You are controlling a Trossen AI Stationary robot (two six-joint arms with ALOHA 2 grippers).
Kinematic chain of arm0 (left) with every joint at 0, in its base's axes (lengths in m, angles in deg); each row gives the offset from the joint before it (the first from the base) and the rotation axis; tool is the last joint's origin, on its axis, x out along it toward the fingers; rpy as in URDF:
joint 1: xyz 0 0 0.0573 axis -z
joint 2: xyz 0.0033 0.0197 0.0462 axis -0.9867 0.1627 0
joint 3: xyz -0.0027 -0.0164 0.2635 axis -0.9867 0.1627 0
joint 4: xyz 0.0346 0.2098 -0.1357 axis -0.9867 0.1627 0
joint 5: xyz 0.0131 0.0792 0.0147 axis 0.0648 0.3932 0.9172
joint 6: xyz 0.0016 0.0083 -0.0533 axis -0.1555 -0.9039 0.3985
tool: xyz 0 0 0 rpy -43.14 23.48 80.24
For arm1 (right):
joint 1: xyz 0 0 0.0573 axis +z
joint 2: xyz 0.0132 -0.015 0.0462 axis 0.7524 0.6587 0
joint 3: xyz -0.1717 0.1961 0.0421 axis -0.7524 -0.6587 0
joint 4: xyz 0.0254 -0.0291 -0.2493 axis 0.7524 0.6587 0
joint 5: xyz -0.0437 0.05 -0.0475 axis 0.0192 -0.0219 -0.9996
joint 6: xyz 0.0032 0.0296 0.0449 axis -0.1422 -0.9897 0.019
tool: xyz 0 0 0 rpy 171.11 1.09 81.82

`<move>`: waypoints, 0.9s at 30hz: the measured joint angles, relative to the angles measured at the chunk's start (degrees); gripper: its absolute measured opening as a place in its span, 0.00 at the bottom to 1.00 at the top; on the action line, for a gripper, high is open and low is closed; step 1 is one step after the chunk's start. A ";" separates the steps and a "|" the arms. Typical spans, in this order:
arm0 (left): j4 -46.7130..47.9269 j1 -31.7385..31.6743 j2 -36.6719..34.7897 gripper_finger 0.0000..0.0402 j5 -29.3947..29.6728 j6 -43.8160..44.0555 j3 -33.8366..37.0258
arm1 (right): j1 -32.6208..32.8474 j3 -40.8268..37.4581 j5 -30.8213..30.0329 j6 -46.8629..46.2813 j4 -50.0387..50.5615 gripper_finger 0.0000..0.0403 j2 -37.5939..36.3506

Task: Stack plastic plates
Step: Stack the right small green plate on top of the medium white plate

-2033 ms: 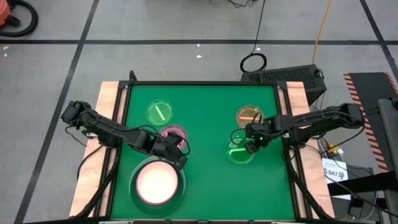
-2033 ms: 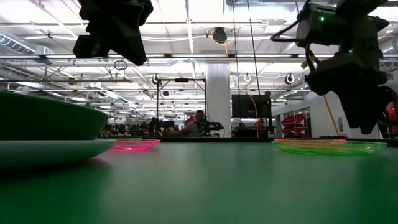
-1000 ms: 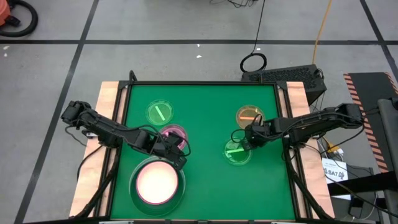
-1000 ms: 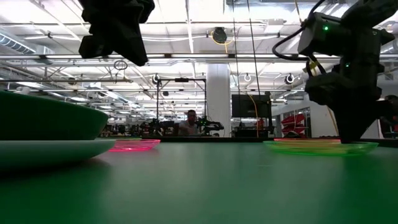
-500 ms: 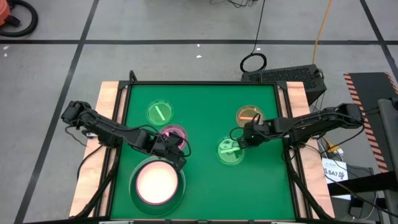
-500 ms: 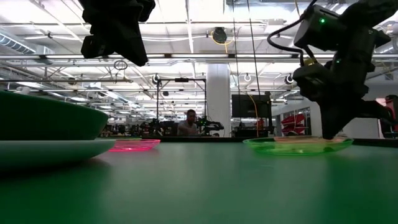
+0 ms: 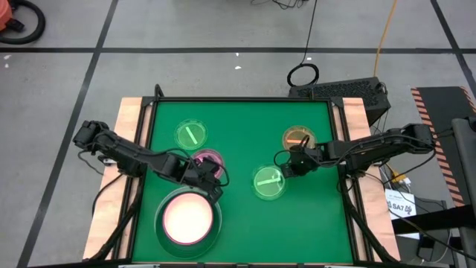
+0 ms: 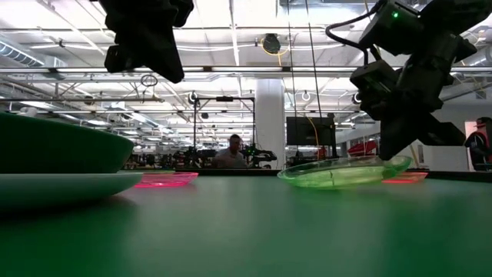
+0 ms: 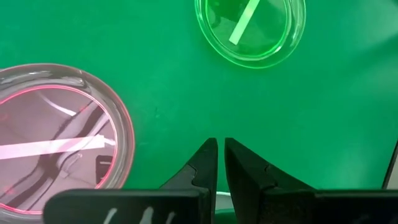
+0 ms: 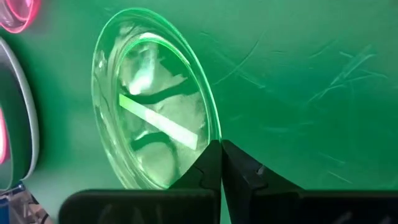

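Observation:
A small translucent green plate (image 7: pixel 268 182) sits tilted right of centre, with my right gripper (image 7: pixel 286 169) shut on its rim. At the near left a hot pink plate (image 7: pixel 187 221) lies in a dark green one (image 8: pixel 54 150), which rests on a pale mint one (image 8: pixel 69 185). Another small green plate (image 7: pixel 191 135), a purple one (image 7: pixel 209 159) and an orange one (image 7: pixel 297 138) lie flat on the mat. My left gripper (image 7: pixel 213 184) hangs shut above the mat between the purple plate and the stack, holding nothing. My right gripper pinches the green plate's rim (image 10: pixel 210 138) on the side toward the table's right edge, between its two fingers. The fingers come from the right, slanting down. The held side (image 8: pixel 400 163) is raised and the plate tilts down toward its opposite edge (image 8: pixel 286 176).
Green mat (image 7: pixel 238 119) covers the table between wooden side strips. The orange plate lies just beyond my right gripper. Bare mat lies between the held plate and the stack. A person (image 8: pixel 231 158) shows in the room far behind.
My right gripper has moved toward the table's left edge, dragging the green plate along the mat toward the centre. The plate lay flat a second ago; now its held side is lifted and it tilts.

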 joint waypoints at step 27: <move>2.16 -4.03 -3.84 0.12 -3.14 11.60 -1.60 | 0.02 0.02 0.93 -7.22 -23.67 0.00 -0.02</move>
